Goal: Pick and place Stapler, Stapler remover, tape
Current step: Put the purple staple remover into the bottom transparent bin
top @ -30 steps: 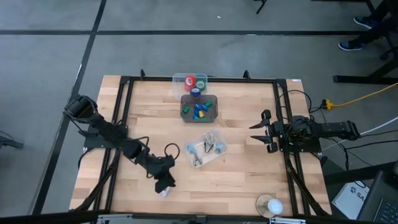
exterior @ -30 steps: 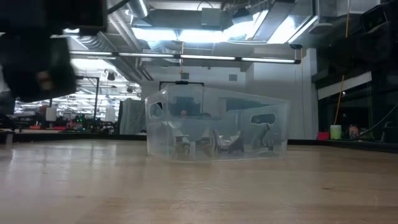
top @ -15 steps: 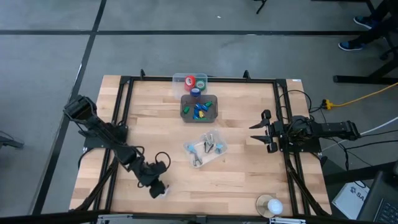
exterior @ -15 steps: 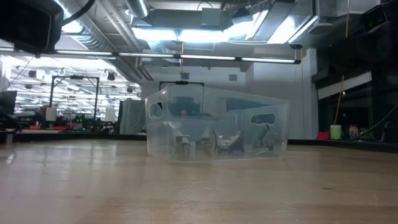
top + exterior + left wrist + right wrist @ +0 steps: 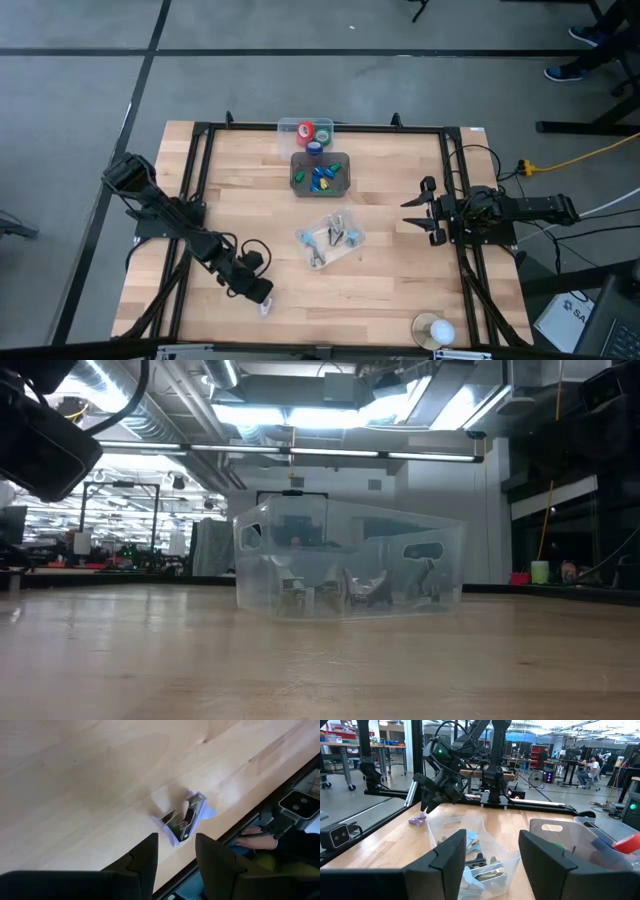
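Hovering over the table's point(image 5: 400, 300) 7 o'clock sector in the high view, my left gripper point(image 5: 262, 296) hangs just above a lilac stapler remover point(image 5: 184, 817) and holds nothing; its fingers point(image 5: 145, 860) stand apart, and the remover lies on bare wood between and beyond their tips, near the table's front edge. At 3 o'clock my right gripper point(image 5: 408, 215) waits by the table's side rail, fingers point(image 5: 451, 862) likewise parted and empty, pointing toward the table's centre. At the centre sits a clear bin point(image 5: 332, 240) holding more staple removers point(image 5: 482, 870), pale blue and metal. Toward 12 o'clock stands a dark tray point(image 5: 321, 173) with small blue, green and yellow pieces; touching its far side, at the very back edge, a second clear bin point(image 5: 288, 128) holds the tape point(image 5: 314, 136): red, green and blue rolls. A stapler I cannot make out anywhere. At 5 o'clock, on the front edge, rests a white round object point(image 5: 434, 328). Beyond the front edge, a person's hand point(image 5: 255, 837) shows in the left wrist view.
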